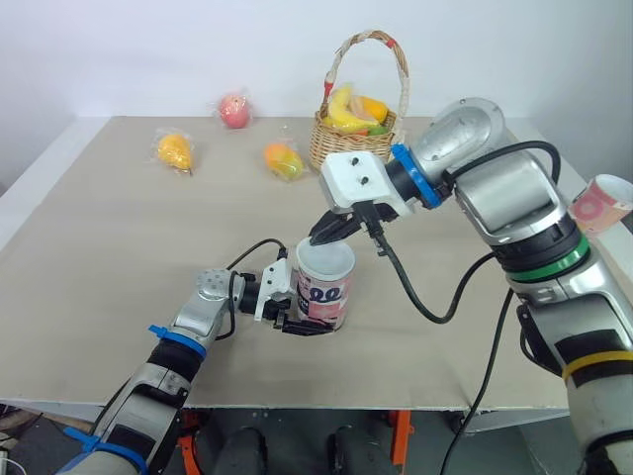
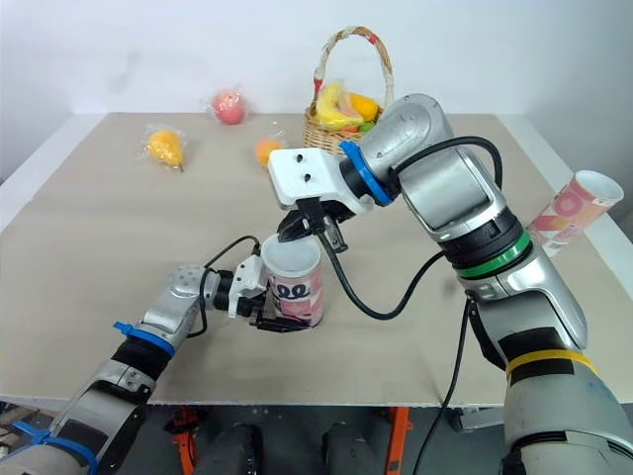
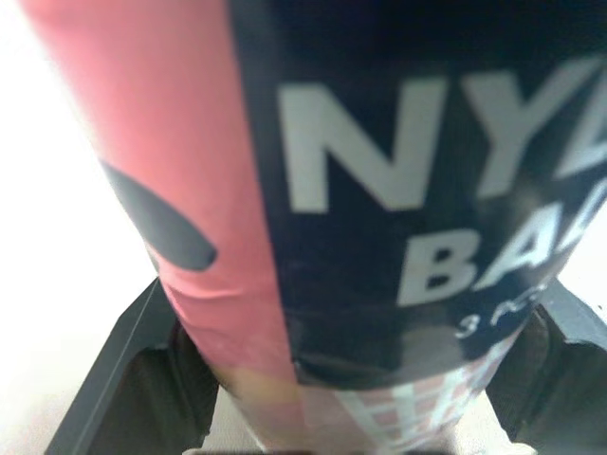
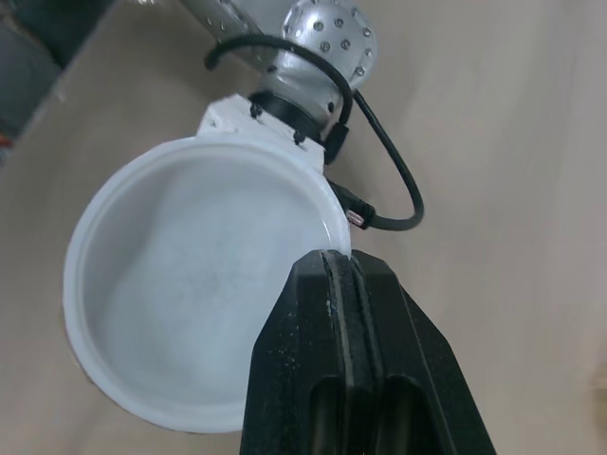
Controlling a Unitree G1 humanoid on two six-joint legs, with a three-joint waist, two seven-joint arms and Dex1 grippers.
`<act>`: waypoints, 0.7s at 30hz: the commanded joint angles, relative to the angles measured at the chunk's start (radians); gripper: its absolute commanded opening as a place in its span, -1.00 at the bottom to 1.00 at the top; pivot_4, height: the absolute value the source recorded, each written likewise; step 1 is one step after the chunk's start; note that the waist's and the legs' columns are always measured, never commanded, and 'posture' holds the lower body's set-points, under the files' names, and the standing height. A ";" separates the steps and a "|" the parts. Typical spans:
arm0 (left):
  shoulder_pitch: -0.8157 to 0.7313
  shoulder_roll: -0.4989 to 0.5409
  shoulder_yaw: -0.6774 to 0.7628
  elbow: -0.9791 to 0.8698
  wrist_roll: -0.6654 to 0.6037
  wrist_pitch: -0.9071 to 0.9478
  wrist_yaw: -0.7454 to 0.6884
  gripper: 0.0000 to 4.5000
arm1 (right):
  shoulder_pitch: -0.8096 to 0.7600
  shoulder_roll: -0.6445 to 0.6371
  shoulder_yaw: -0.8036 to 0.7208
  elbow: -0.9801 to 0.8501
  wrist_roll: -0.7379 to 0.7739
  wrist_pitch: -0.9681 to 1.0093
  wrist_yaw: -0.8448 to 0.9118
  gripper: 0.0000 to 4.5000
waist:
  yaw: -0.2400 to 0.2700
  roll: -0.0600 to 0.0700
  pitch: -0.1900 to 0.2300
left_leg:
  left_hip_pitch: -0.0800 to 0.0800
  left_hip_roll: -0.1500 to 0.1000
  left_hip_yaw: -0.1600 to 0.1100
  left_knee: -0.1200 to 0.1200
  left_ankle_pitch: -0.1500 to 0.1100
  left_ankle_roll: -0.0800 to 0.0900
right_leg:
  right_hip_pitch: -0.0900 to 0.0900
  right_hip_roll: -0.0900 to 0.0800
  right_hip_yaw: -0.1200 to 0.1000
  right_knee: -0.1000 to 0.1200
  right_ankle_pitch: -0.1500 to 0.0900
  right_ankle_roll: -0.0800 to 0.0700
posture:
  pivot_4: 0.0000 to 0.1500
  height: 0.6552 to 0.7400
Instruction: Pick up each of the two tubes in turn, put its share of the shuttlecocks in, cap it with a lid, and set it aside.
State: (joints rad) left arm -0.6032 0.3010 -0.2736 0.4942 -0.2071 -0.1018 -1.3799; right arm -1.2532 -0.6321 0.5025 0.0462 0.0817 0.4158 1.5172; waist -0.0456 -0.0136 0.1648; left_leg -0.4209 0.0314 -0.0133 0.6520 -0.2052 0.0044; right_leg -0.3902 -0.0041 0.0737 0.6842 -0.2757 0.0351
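The inside of the pink tube (image 1: 324, 297) is hidden by the lid (image 4: 190, 284), a round, milky, translucent plastic cap lying on its mouth. The tube is stood upright near the table's (image 1: 99, 247) front edge and is clamped low on its printed cardboard wall by the left gripper (image 1: 297, 309). The lid's thin rim is pinched between the pressed-together fingers of the right gripper (image 4: 349, 270). A second tube (image 2: 566, 210), pink and open-mouthed, is seen tilted at the table's right side, its lower end hidden behind the right arm. A woven wicker basket (image 1: 356, 139) of fruit is set at the back.
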 commanded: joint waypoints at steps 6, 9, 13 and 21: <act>0.051 0.040 -0.044 0.033 0.059 0.039 -0.009 0.43 | -0.011 -0.026 -0.012 -0.049 -0.033 -0.047 0.039 -0.98 | -0.001 0.000 0.000 | 0.001 0.003 0.000 0.000 0.000 0.000 | 0.000 0.003 -0.001 0.000 0.002 -0.003 | 1.00 1.00; 0.049 0.043 -0.041 0.036 0.057 0.039 -0.009 0.43 | 0.005 -0.044 -0.004 -0.093 -0.046 -0.067 0.044 -0.98 | 0.000 0.000 0.000 | 0.001 0.003 -0.001 0.000 0.000 0.000 | 0.000 0.003 -0.001 0.000 0.001 -0.003 | 1.00 1.00; 0.043 0.044 -0.039 0.042 0.057 0.040 -0.010 0.43 | 0.018 -0.049 0.013 -0.126 -0.112 -0.136 0.008 -0.98 | 0.000 0.000 0.000 | 0.001 0.003 -0.001 -0.001 0.000 0.000 | 0.000 0.003 -0.001 0.000 0.001 -0.004 | 1.00 1.00; 0.040 0.053 -0.035 0.041 0.053 0.047 -0.012 0.43 | 0.028 -0.051 0.011 -0.139 -0.140 -0.226 0.028 -0.98 | -0.001 0.000 0.000 | 0.002 0.005 -0.001 -0.001 0.000 0.000 | 0.000 0.005 -0.001 0.000 0.001 -0.004 | 1.00 1.00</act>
State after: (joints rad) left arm -0.5994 0.3171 -0.2762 0.4824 -0.2049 -0.1004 -1.3815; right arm -1.2297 -0.6673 0.5102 -0.0752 -0.0370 0.2120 1.5241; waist -0.0461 -0.0134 0.1648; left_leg -0.4194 0.0368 -0.0139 0.6510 -0.2048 0.0045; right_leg -0.3905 0.0015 0.0725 0.6845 -0.2749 0.0311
